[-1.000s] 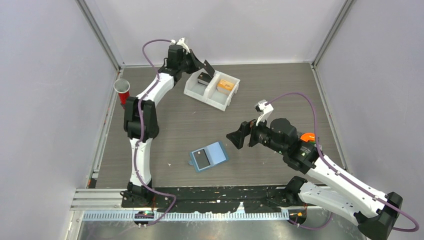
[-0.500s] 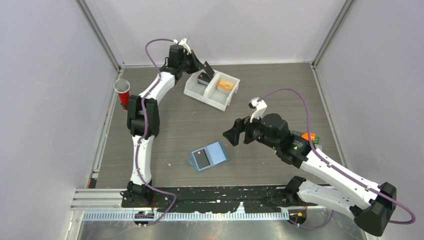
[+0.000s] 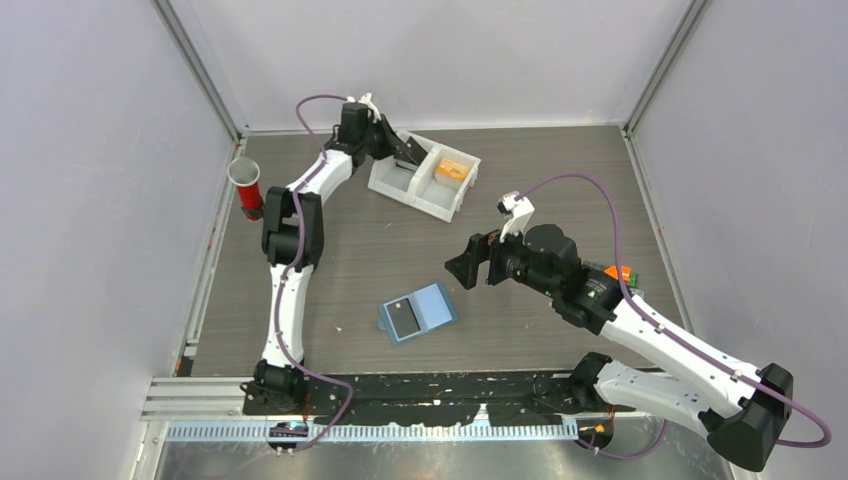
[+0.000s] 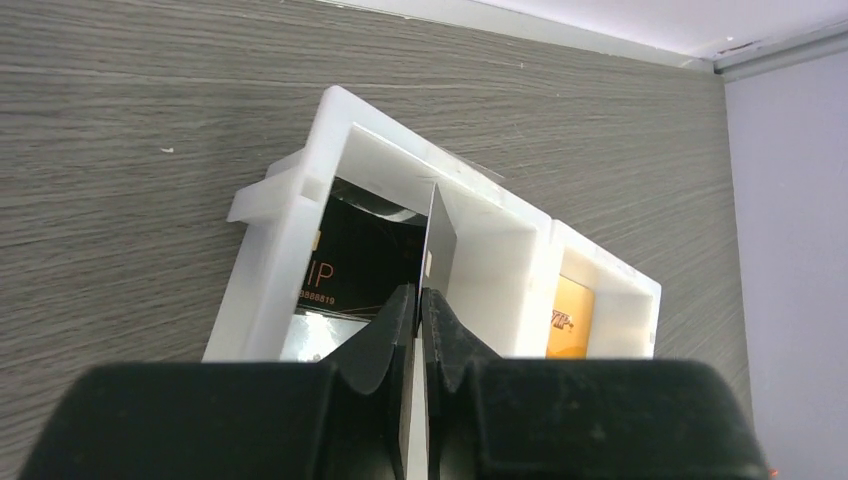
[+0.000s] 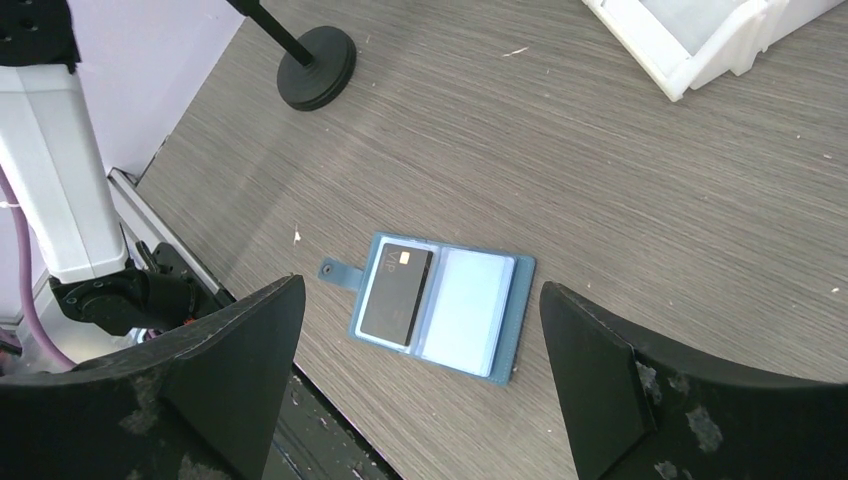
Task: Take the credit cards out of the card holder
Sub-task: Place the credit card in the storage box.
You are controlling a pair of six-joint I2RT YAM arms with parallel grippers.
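Grey wood-grain tabletop (image 3: 350, 240). L gripper (image 4: 420, 300) pinches a credit card (image 4: 438, 225) edge-on, just ahead of its fingertips over the white tray (image 4: 285, 190). Lower before you release so it drops flat. R gripper (image 5: 420, 300) is spread; card holder (image 5: 470, 315) lies open directly below, second card (image 5: 395, 295) inside.

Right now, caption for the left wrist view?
Left end effector holds a thin dark card edge-on over the white two-compartment tray.

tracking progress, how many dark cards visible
3 cards: one in the card holder, one lying in the white tray, one pinched in the left gripper over it. More may be hidden.
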